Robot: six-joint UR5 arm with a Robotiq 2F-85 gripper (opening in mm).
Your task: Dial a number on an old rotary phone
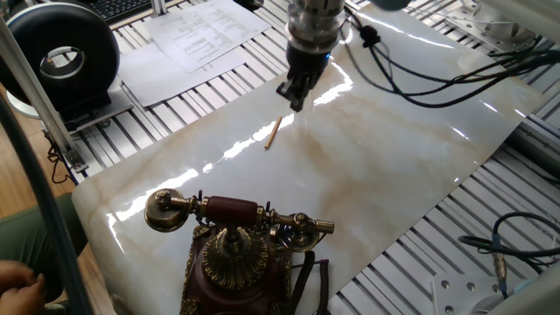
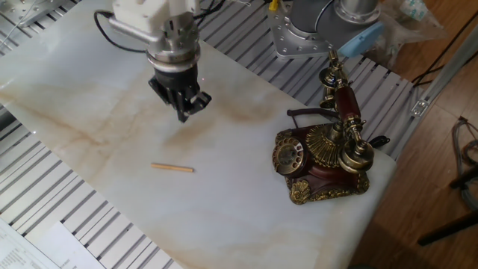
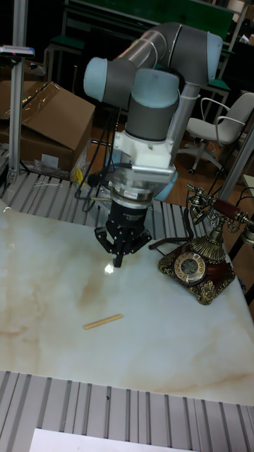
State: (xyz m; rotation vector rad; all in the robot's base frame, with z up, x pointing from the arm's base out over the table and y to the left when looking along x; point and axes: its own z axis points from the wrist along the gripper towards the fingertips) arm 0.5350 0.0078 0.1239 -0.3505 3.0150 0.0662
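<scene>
The old rotary phone (image 1: 234,262) stands at the marble slab's near edge, maroon with brass trim; its handset (image 1: 229,210) rests across the cradle. The other fixed view shows the phone (image 2: 323,166) at the right with its dial (image 2: 288,155) facing the slab. In the tall view the phone (image 3: 198,263) sits right of the arm. My gripper (image 1: 296,98) hangs above the slab, fingers pressed together and pointing down, holding nothing. The gripper (image 2: 184,113) is well left of the phone and beyond a small wooden stick (image 2: 172,168). The gripper (image 3: 120,261) hovers above the stick (image 3: 103,322).
A black ring-shaped device (image 1: 61,57) and printed papers (image 1: 197,35) lie on the slatted table beyond the slab. Black cables (image 1: 411,79) trail from the wrist. A cardboard box (image 3: 42,127) and an office chair (image 3: 229,134) stand behind the table.
</scene>
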